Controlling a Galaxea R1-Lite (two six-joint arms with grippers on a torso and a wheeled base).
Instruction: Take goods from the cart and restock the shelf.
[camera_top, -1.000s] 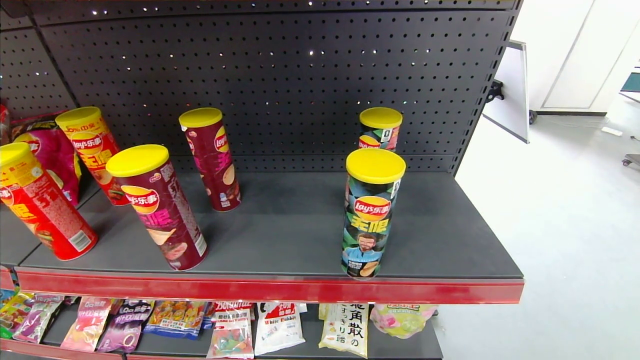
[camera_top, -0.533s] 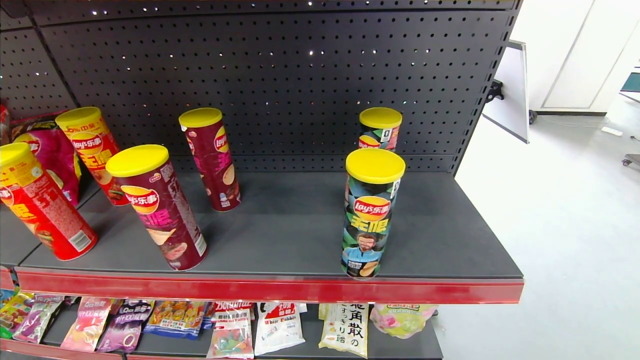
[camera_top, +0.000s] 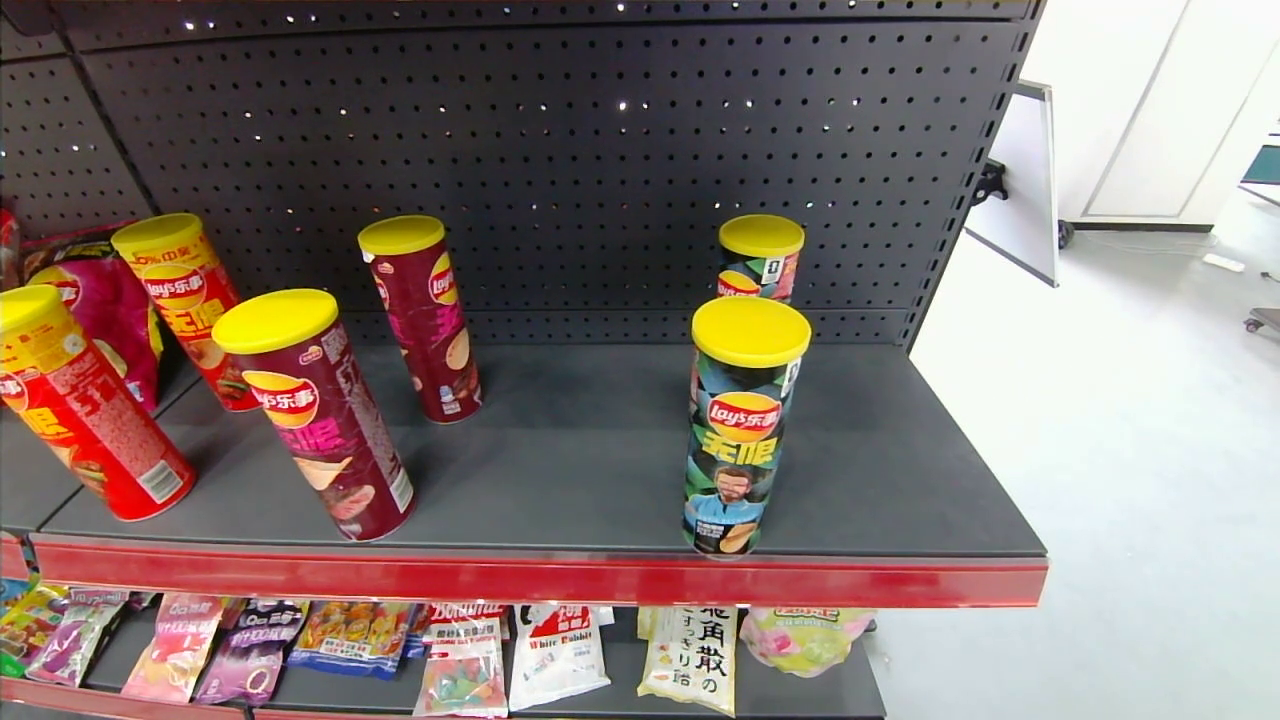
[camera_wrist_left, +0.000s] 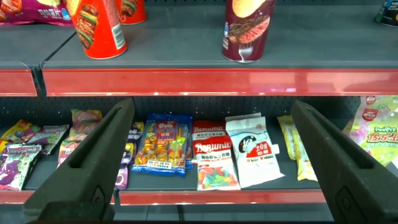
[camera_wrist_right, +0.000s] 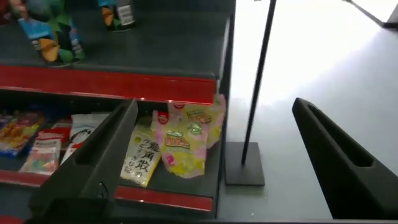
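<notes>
Two hands facing the stocked shelf (camera_top: 600, 450)
Left hand (camera_wrist_left: 212, 106) and right hand (camera_wrist_right: 214, 102) are both spread apart; the green chip can (camera_top: 745, 430) stands at the shelf's 5 o'clock.

In the head view the rear green can (camera_top: 761, 255) shows just its lid and upper band; the front green can (camera_top: 745, 440) hides the rest. The red can (camera_top: 75, 410) at the far left loses part of its lid to the picture's edge. The pink bag (camera_top: 105, 300) behind it is largely covered (two cans stand before it). The red shelf lip (camera_top: 540, 582) hides the tops of the snack packets (camera_top: 555, 655) below. In the left wrist view the red can and a maroon can (camera_wrist_left: 247, 31) are cut off by the edge, with only their lower parts in frame. In the right wrist view the front green can is blurred.
</notes>
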